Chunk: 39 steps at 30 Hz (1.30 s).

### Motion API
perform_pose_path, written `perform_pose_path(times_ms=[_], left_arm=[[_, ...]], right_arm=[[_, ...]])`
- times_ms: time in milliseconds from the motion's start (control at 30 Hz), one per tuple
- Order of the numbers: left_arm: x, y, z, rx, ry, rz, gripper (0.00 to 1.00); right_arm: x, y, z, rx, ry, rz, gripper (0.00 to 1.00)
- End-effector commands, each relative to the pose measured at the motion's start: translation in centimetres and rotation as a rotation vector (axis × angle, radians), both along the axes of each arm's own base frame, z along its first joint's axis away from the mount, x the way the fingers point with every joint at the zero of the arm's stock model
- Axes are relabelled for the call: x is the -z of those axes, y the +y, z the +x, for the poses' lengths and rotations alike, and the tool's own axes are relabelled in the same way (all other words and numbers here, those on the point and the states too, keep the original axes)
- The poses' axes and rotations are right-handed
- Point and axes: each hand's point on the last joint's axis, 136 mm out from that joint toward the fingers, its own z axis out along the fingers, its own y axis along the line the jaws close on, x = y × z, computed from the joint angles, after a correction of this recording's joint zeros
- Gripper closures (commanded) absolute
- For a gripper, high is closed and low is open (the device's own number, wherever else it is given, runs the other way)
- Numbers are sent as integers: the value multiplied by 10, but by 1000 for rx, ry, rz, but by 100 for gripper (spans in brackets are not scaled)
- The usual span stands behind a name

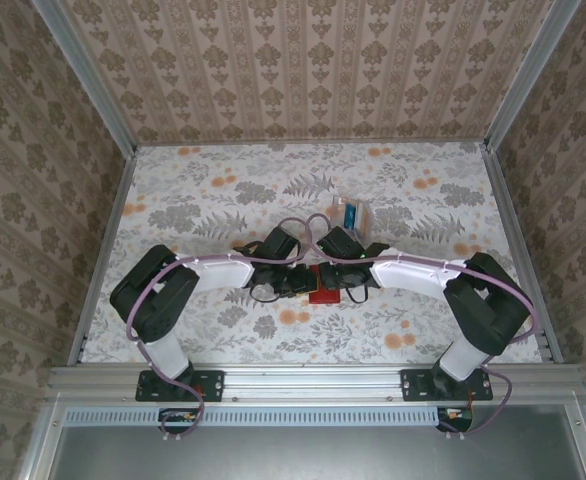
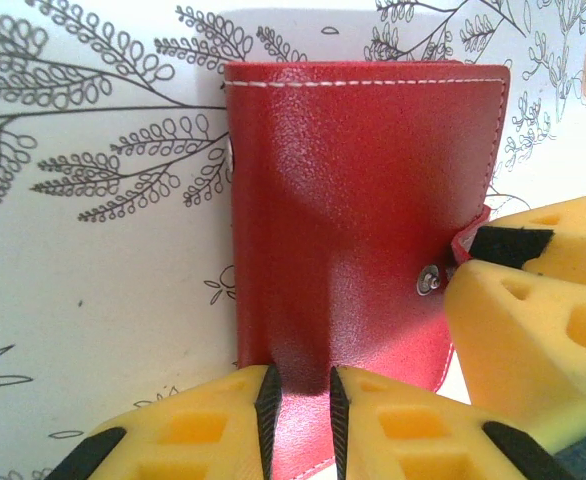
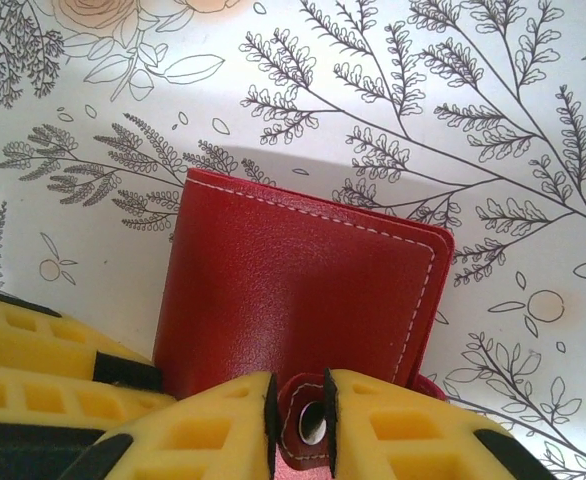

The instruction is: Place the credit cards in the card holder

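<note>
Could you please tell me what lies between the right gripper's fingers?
The card holder's snap tab, pinched there by the right gripper, as the right wrist view shows.

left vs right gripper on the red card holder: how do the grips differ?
Left gripper is part open over the face of the card holder; right gripper pinches its small snap tab. In the top view, left gripper reaches in from the left, right gripper from the right. Shared: both are at the same folded card holder on the table.
</note>
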Motion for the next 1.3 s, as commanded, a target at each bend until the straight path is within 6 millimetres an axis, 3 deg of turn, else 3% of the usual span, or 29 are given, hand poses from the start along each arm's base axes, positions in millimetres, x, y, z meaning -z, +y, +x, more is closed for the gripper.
perform_pose_path(times_ms=[0, 800, 900, 1267], left_arm=[[10, 3, -12, 27, 47, 40, 75], [11, 2, -14, 27, 50, 36, 75], [10, 2, -13, 26, 49, 35, 75], [0, 0, -13, 12, 41, 5, 75]], right_arm=[[-7, 0, 2, 18, -23, 30, 85], [7, 0, -4, 5, -12, 29, 96], [6, 0, -4, -13, -27, 12, 100], [4, -7, -2, -69, -148, -20, 100]])
